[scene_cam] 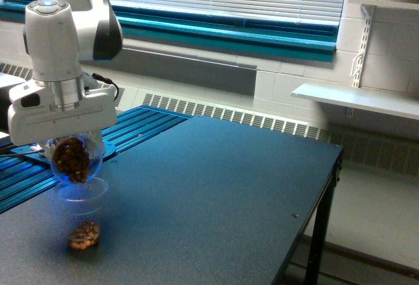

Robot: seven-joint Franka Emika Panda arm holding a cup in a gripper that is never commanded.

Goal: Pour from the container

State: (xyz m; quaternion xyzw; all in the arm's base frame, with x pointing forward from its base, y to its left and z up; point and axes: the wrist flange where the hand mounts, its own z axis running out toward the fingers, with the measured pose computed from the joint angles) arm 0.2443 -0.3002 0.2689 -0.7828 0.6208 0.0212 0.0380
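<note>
In the exterior view, the gripper (pixel 65 142) carries the cup (pixel 74 160) tipped over, just above the second cup (pixel 83 214) on the table (pixel 216 187), so its brown pieces can drop straight in. Its fingers are hidden behind the hand's body; I cannot tell their spread. Some pieces already lie in the second cup's bottom.

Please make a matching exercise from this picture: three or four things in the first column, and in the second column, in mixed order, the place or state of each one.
Things:
1. container
2. ribbed cup
3. table
4. wall shelf

Places or states:
A. standing on the table, brown pieces at its bottom
B. at the exterior view's right, white
C. held tilted in the gripper, brown pieces inside
D. dark, with a bare top

Pairs: 1-C, 2-A, 3-D, 4-B
</note>
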